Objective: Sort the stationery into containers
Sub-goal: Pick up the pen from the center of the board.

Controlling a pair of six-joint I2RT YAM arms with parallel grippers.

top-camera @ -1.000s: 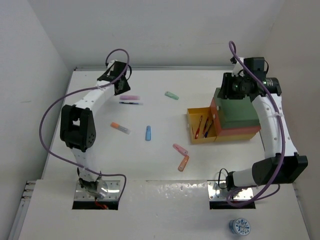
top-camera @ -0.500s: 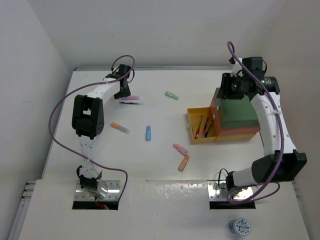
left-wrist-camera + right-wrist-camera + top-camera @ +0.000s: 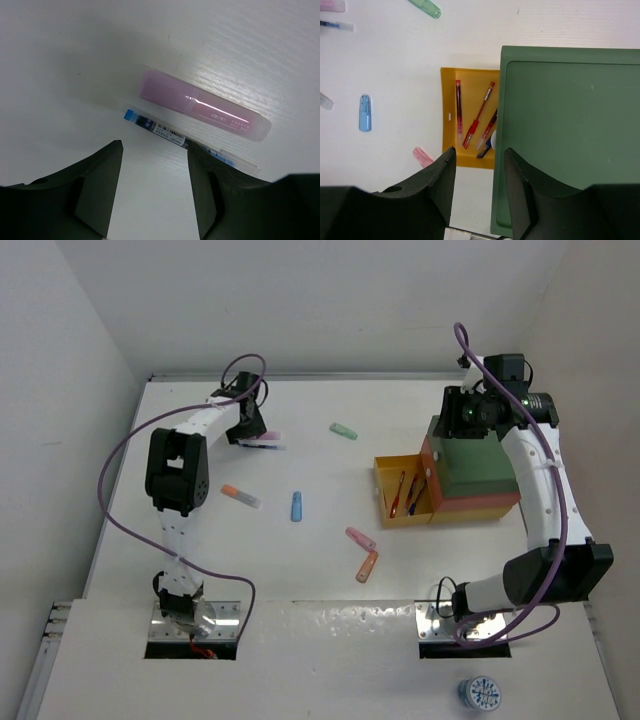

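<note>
My left gripper (image 3: 244, 428) (image 3: 155, 146) is open and low over the table. Just beyond its tips lie a pale pink marker (image 3: 202, 106) (image 3: 266, 437) and a thin blue pen (image 3: 159, 128); the pen passes behind the right finger (image 3: 210, 170). My right gripper (image 3: 466, 416) (image 3: 479, 151) is open and empty above the left edge of the green tray (image 3: 570, 125) (image 3: 482, 466). The green tray is stacked on the red-orange tray (image 3: 430, 476). The yellow tray (image 3: 445, 120) (image 3: 383, 480) below them juts left and holds red pens (image 3: 479, 115).
Loose markers on the table: mint green (image 3: 343, 430) (image 3: 426, 7), orange with a clear cap (image 3: 240, 496), blue (image 3: 297, 505) (image 3: 365, 113), pink (image 3: 360, 538) (image 3: 422, 156) and orange (image 3: 367, 566). Walls close the table at the back and sides. A round blue-white thing (image 3: 479, 693) lies off the near edge.
My left arm has reached forward and lowered its gripper from the back edge to the pink marker and blue pen. My right arm has hardly moved.
</note>
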